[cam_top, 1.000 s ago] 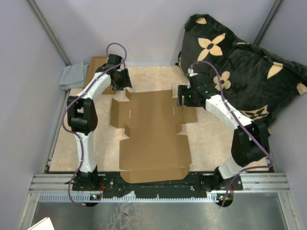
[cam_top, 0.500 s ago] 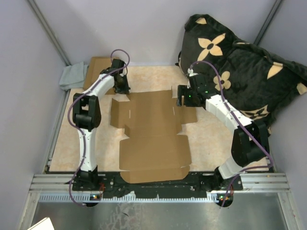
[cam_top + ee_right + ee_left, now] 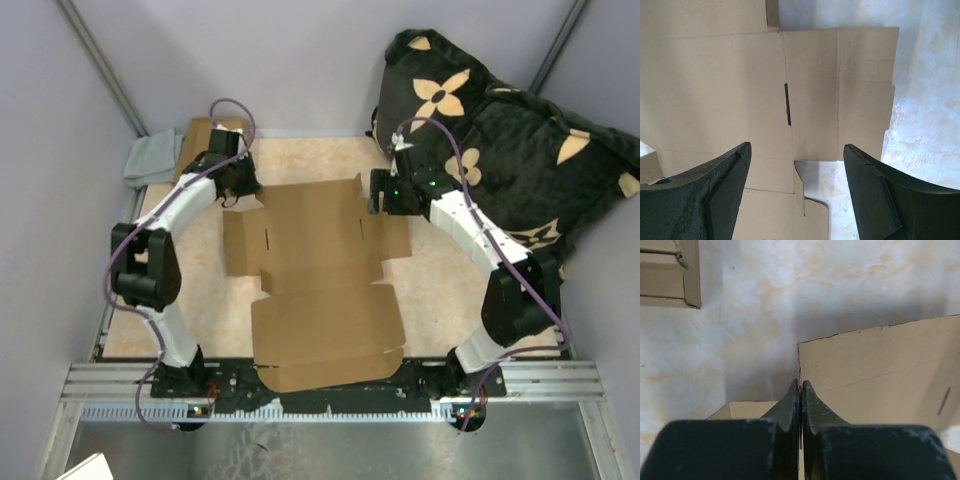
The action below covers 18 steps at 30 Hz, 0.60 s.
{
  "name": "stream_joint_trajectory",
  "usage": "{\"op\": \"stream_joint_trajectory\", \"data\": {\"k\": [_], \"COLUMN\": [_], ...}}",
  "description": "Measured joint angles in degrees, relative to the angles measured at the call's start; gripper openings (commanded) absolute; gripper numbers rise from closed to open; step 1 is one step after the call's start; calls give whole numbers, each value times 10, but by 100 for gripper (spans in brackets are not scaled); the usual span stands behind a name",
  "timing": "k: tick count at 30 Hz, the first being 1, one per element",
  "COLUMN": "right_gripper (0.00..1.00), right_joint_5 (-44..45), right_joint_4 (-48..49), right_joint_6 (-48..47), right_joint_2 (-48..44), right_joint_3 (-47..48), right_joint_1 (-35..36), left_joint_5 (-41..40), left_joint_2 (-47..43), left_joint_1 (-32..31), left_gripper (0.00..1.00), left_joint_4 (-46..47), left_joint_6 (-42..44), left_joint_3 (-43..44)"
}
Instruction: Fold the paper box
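Two far corners of the paper box (image 3: 320, 260), laid out on the tabletop (image 3: 430, 280), long axis running near to far, were covered: one by the left claw (image 3: 800, 390), pressed shut at its edge, one by the open right claw (image 3: 797, 146) above.

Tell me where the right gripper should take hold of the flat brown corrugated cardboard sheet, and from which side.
Probably the free outer edge of its far right side flap, approached from the right. The brown cardboard sheet lies flat on the table except for its lifted far left corner, so only an edge can be pinched. That flap's edge borders bare table, and the open right gripper hangs just over it.
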Motion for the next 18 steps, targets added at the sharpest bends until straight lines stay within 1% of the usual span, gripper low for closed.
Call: {"op": "stream_joint_trajectory", "data": {"k": [3, 7, 13, 18], "right_gripper": [75, 75, 75, 74], "right_joint_5": [-1, -4, -4, 1], "right_joint_4": [-10, -25, -70, -112], "right_joint_6": [-5, -17, -42, -62], "right_joint_2": [0, 0, -4, -20], "right_joint_3": [26, 57, 102, 156], "right_joint_1": [0, 0, 0, 0], "left_joint_5": [13, 30, 41, 47], "left_joint_2": [-93, -190, -288, -344], "left_joint_1": [0, -6, -23, -32], "left_gripper": [0, 0, 0, 0], "left_joint_4": [57, 127, 214, 271], "left_joint_6": [4, 13, 46, 79], "left_joint_3": [-72, -137, -221, -283]}}
